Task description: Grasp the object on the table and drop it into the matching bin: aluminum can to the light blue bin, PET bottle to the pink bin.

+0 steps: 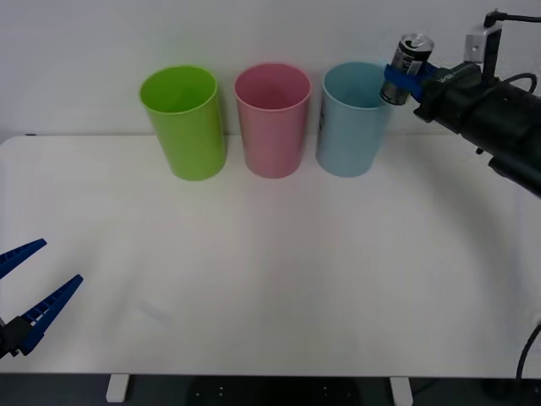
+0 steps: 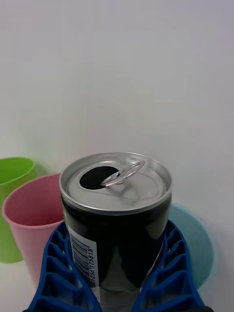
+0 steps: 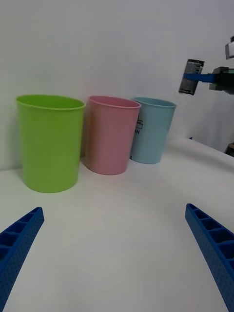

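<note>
My right gripper is shut on the aluminum can, a dark-sided can with a shiny pull-tab top, and holds it in the air just above the right rim of the light blue bin. From the left wrist the can hangs up and to the right of the light blue bin. The pink bin stands beside the blue one on the white table. My left gripper rests open at the table's near left edge.
A lime green bin stands left of the pink bin in the same row near the table's back edge. The black right arm reaches in from the right above the table.
</note>
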You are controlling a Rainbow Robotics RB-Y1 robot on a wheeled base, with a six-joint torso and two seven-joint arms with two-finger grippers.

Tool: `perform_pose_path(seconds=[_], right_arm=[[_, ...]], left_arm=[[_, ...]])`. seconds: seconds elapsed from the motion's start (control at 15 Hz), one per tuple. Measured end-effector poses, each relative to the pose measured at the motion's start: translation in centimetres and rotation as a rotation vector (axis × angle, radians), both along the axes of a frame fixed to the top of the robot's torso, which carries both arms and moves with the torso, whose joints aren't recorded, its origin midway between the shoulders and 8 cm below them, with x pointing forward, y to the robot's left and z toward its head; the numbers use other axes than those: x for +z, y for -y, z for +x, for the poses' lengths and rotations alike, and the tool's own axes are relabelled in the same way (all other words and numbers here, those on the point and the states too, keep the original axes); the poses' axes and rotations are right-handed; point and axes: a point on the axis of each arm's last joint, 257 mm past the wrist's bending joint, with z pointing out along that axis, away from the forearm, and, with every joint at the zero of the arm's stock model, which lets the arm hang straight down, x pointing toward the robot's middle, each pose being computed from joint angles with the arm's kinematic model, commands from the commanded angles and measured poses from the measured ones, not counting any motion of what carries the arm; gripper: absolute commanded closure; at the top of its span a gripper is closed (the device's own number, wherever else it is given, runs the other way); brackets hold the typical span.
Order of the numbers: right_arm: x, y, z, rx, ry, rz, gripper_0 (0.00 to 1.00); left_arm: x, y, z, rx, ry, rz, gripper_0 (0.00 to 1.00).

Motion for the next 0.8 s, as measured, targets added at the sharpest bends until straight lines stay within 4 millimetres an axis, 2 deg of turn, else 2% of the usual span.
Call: perform_pose_path(seconds=[0.47, 0.67, 0.8], right_arm=[[0.7, -1.8, 6.5, -0.057, -0.085, 0.017, 1.0], [0.9, -2.6, 8.3, -0.114, -0.089, 0.032, 1.0], [0.8, -3.0, 8.8, -0.139, -0.084, 0.043, 1.0]], left_arm=[[0.0, 0.0, 0.0, 0.0, 0.0, 0.0, 0.0], [0.0, 0.0, 0.0, 0.0, 0.0, 0.0, 0.0], [0.0, 0.0, 0.0, 0.0, 0.0, 0.0, 0.0]])
